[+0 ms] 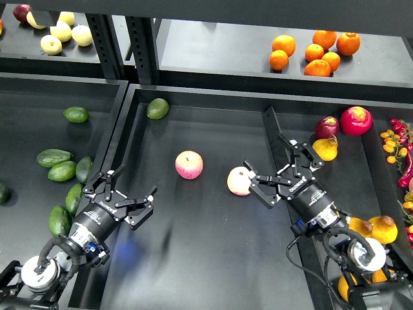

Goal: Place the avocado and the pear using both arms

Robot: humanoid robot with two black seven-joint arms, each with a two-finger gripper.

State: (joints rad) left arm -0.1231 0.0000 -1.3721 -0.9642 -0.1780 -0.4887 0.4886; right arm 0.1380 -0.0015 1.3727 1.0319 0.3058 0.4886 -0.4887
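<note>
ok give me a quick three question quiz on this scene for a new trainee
1. True or false: the left gripper is holding an avocado.
2. How many pink-and-yellow apples lie in the middle tray?
3. Where are the oranges? A) on the upper right shelf B) in the left tray C) in the middle tray

Key: 1 false, it is open and empty. 2 two. 3 A.

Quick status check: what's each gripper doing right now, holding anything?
Left gripper: open, holding nothing, above the tray floor near its left wall.
Right gripper: open, holding nothing, beside a pink-and-yellow apple.
</note>
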